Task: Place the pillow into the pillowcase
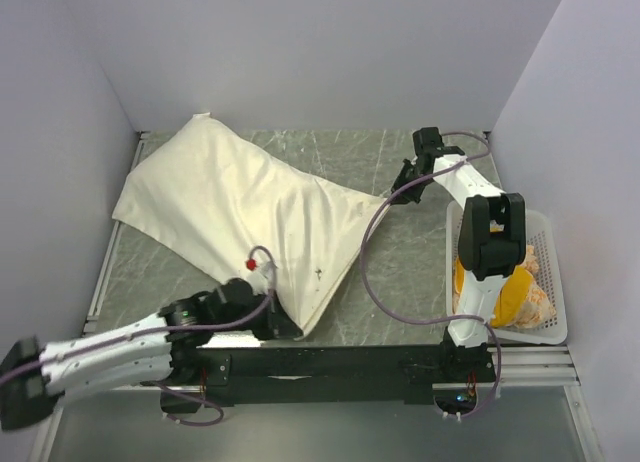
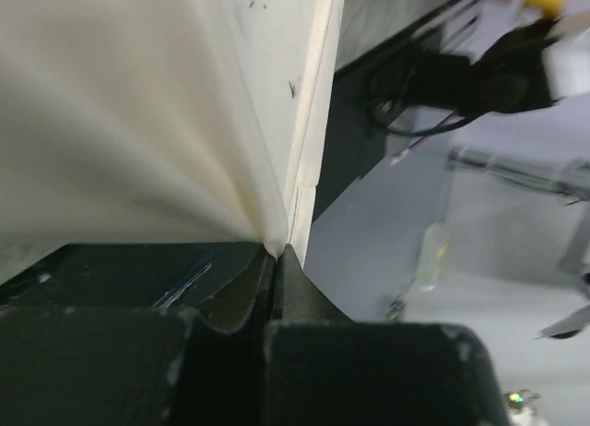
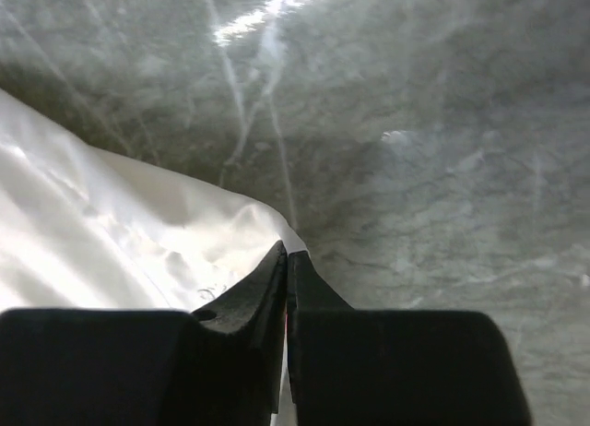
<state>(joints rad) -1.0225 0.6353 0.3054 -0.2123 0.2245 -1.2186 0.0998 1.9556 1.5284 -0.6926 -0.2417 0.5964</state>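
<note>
Left gripper (image 2: 279,251), closest to view, is clenched on the near hem of the pillowcase (image 1: 240,202). This large cream sack sprawls across the tabletop (image 1: 400,272), plump at its far-left end. The pillow shows nowhere on its own, so it is probably inside. The right gripper (image 3: 287,253) is pinched on the sack's right corner. The next move likely calls for tugging the cloth to seat the pillow deeper. A white basket (image 1: 553,262) of orange items sits to the right, well clear.

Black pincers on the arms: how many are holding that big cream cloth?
2. The left gripper pinches the large cream fabric pillowcase at its near corner; the right gripper pinches its right corner, farther back.
</note>
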